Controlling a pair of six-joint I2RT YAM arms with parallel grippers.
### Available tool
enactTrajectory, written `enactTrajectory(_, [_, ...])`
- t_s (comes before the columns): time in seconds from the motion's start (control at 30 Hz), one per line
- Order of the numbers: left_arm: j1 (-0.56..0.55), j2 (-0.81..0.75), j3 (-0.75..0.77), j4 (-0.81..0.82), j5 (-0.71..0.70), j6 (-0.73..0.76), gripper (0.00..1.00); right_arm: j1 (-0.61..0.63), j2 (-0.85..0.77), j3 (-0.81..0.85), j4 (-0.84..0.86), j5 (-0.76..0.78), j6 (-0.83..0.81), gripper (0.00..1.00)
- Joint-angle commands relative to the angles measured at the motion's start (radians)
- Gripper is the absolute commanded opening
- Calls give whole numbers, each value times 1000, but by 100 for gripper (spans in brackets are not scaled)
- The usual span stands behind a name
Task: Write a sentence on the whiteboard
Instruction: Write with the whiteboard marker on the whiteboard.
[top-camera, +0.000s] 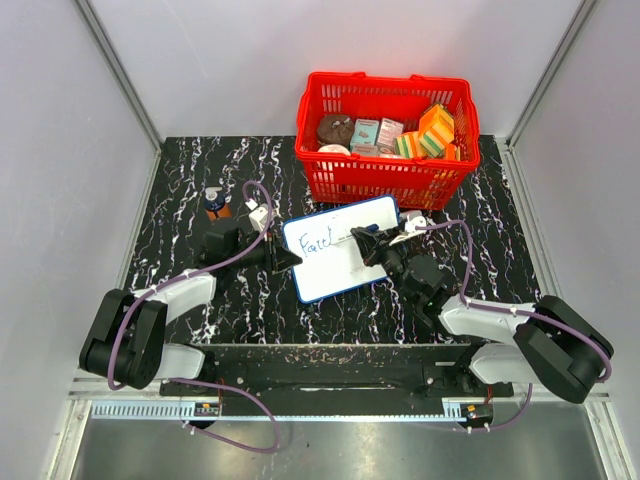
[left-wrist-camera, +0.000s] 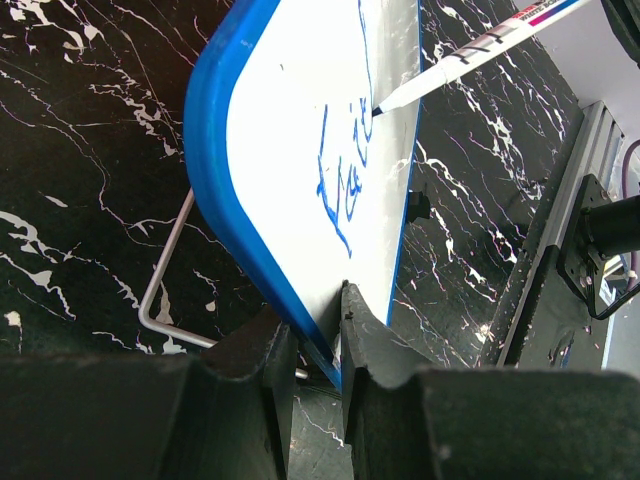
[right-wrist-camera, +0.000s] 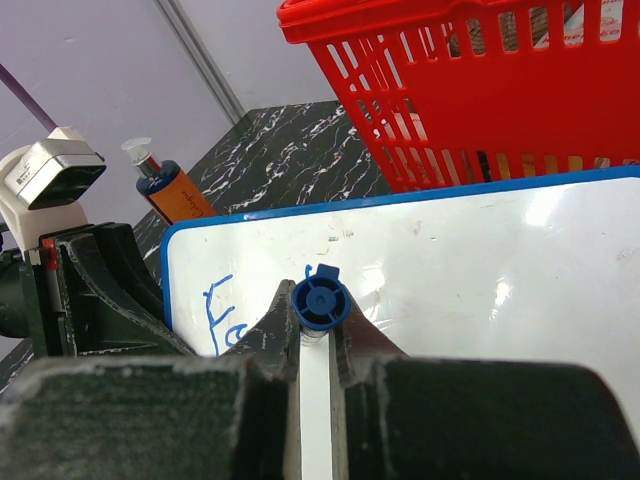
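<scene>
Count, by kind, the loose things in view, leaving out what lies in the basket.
whiteboard: 1
marker: 1
basket: 1
bottle: 1
Total: 4

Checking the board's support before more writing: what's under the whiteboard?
A bent metal wire stand shows beneath the whiteboard, beside the left gripper clamping its edge, over the black marbled table. Where the wire joins the underside is covered by the board.
</scene>
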Motion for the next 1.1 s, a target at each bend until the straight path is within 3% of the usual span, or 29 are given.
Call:
enactTrajectory(0.0, [5, 1, 13, -5, -104, 143, 0, -13, -11, -9, -22, -6, -12, 0])
enactTrajectory(1.07, [5, 0, 11, -5, -104, 143, 0, -11, 20, 92, -27, 56, -89, 0])
